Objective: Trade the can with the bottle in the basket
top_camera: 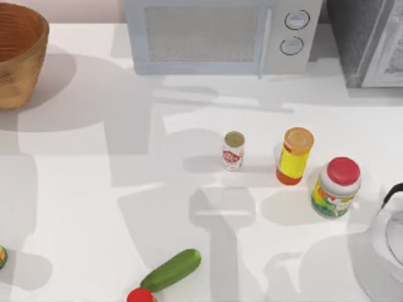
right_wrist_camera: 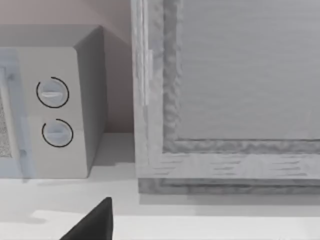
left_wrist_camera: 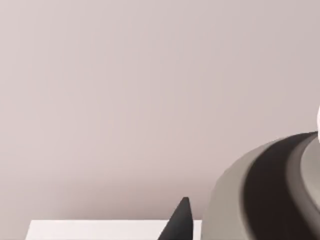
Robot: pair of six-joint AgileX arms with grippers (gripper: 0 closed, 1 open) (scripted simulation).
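Beside the can [top_camera: 233, 150], open table [top_camera: 94, 189].

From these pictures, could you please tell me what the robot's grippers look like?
Little of them shows. The left gripper appears as a matte black, pointed finger tip in the left wrist view. The right gripper appears as a similar black wedge in the right wrist view. No cables or markings are visible.

My table [top_camera: 94, 189] looks smooth, matt white. The basket [top_camera: 19, 56] is rough woven wicker, tan outside and orange-brown within; the can [top_camera: 233, 151] has a dull olive-grey flat top over a paper-like white-and-red label. The microwave [top_camera: 214, 34] looks like smooth pale plastic, and the cucumber [top_camera: 171, 269] has a slightly glossy green skin.
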